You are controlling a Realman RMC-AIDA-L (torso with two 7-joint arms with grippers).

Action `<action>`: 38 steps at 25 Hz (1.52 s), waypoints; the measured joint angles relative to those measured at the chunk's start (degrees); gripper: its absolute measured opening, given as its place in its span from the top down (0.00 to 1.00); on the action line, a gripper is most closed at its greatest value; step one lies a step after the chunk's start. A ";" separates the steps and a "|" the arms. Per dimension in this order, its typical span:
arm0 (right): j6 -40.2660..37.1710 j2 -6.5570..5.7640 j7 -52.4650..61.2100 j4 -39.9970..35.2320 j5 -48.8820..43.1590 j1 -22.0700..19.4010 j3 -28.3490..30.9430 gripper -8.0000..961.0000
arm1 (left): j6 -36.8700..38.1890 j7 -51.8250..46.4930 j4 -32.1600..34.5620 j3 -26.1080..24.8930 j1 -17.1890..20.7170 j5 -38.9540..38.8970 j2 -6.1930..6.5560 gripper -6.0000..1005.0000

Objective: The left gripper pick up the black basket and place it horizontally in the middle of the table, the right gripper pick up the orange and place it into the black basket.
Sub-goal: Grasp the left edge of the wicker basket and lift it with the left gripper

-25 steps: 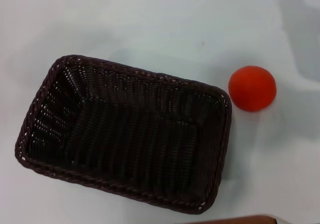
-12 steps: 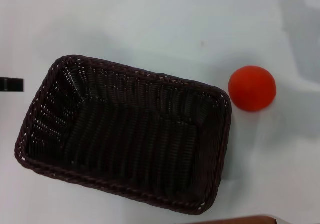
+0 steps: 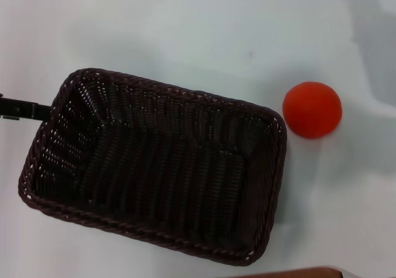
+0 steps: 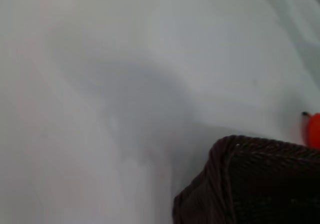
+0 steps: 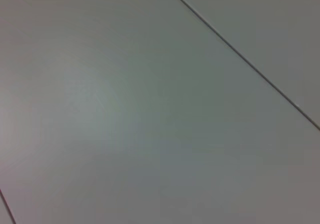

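Note:
The black basket (image 3: 154, 166) sits on the white table (image 3: 185, 24), slightly skewed, left of centre in the head view. A corner of it shows in the left wrist view (image 4: 255, 184). The orange (image 3: 312, 109) lies on the table just right of the basket's far right corner; a sliver of it shows in the left wrist view (image 4: 314, 130). A thin black part of my left gripper (image 3: 23, 111) reaches in from the left edge and ends at the basket's left rim. My right gripper is out of view.
A brown edge (image 3: 291, 273) shows at the bottom of the head view, near the basket's near right corner. The right wrist view shows only a plain grey surface with a dark line (image 5: 240, 54) across it.
My left gripper has come in from the left edge and moved right, up to the basket's left rim. The basket and the orange have not moved.

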 joint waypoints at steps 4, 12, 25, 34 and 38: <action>0.00 0.00 0.01 0.00 0.00 -0.08 0.25 0.14 | 0.91 -1.63 0.02 2.47 -0.70 1.65 -0.24 0.19; -0.65 0.00 0.01 0.00 0.07 0.05 0.91 0.14 | 2.04 -3.90 0.40 7.74 -1.60 2.56 -0.79 0.19; -1.77 0.04 1.19 0.17 0.09 0.29 1.27 0.14 | 4.09 -4.19 1.13 10.64 -2.79 10.40 -3.80 0.32; -3.11 0.00 1.60 0.18 0.09 0.35 1.86 0.14 | 4.22 -3.88 1.54 10.79 -2.42 10.49 -4.64 0.59; -3.23 0.00 1.72 0.07 0.09 0.24 1.90 0.14 | 4.13 -3.84 1.20 10.44 -2.32 10.33 -5.18 0.74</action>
